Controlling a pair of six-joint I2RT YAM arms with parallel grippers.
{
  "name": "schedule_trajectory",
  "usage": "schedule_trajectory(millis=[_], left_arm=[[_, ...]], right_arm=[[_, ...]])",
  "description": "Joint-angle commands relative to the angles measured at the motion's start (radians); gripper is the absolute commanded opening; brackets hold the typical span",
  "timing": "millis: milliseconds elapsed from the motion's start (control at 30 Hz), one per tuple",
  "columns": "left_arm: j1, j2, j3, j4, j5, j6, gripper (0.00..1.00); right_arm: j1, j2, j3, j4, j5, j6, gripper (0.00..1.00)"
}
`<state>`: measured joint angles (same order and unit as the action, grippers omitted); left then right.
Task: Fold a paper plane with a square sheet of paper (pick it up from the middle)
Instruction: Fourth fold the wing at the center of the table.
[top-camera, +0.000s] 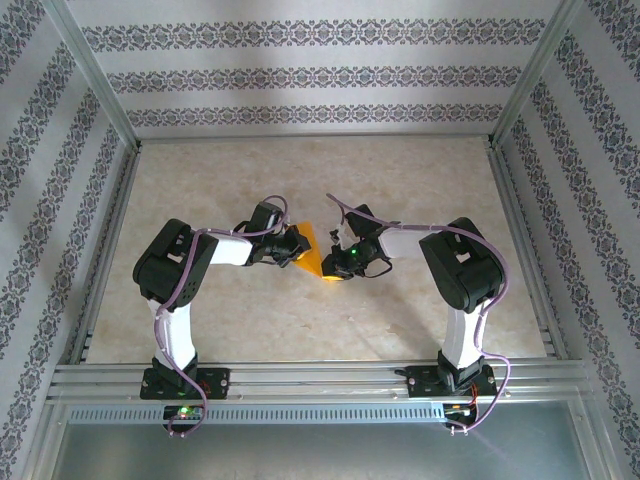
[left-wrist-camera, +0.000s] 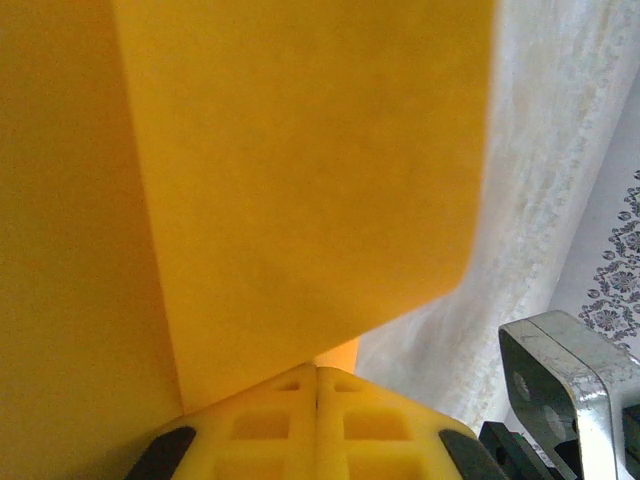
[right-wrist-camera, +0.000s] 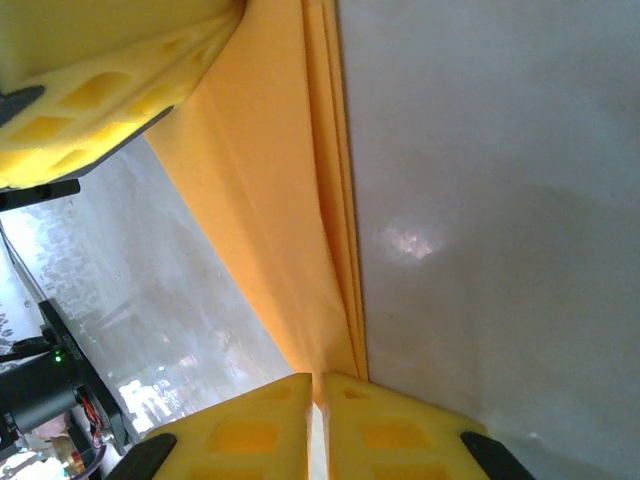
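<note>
The sheet of paper (top-camera: 314, 250) is thin and matt, its orange face smooth, and its stacked layers are crisp at the creases. My left gripper (left-wrist-camera: 318, 400) and right gripper (right-wrist-camera: 318, 415) have fingers of dull yellow moulded plastic with recessed pockets. The table (top-camera: 400, 170) is a pale marbled top, smooth, with a soft sheen that catches a blurred highlight. The bracket (left-wrist-camera: 560, 375) on my left wrist is bare brushed metal, and the frame rails (top-camera: 300, 372) look like satin aluminium.

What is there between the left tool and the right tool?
The folded orange paper spans it, clamped by left tool and between the parted fingers of right tool, in the top view.
</note>
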<state>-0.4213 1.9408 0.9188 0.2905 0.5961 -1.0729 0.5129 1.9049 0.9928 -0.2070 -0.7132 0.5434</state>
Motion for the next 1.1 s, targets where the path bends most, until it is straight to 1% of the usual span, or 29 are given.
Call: schedule_trajectory(millis=[0, 233, 467, 567, 700, 767, 1067], left_arm=[[0.015, 0.055, -0.019, -0.126, -0.049, 0.007, 0.04], [0.016, 0.055, -0.018, -0.124, -0.043, 0.007, 0.04], [0.016, 0.058, -0.018, -0.119, -0.039, 0.008, 0.04], [0.016, 0.058, -0.015, -0.113, -0.030, 0.008, 0.04], [0.016, 0.055, -0.014, -0.110, -0.027, 0.008, 0.04], [0.016, 0.057, -0.012, -0.102, -0.021, 0.007, 0.04], [0.016, 0.055, -0.009, -0.093, -0.012, 0.004, 0.04]], right_arm=[[0.004, 0.032, -0.010, -0.119, 0.036, -0.026, 0.14], [0.008, -0.052, -0.046, -0.125, 0.021, -0.031, 0.14], [0.012, -0.021, -0.038, -0.152, 0.067, -0.043, 0.14], [0.003, -0.079, -0.025, -0.142, 0.083, -0.039, 0.14], [-0.011, -0.166, -0.024, -0.070, 0.080, -0.022, 0.15], [-0.006, -0.156, -0.002, -0.059, 0.081, -0.020, 0.15], [0.031, -0.026, 0.099, -0.058, 0.104, -0.010, 0.13]])
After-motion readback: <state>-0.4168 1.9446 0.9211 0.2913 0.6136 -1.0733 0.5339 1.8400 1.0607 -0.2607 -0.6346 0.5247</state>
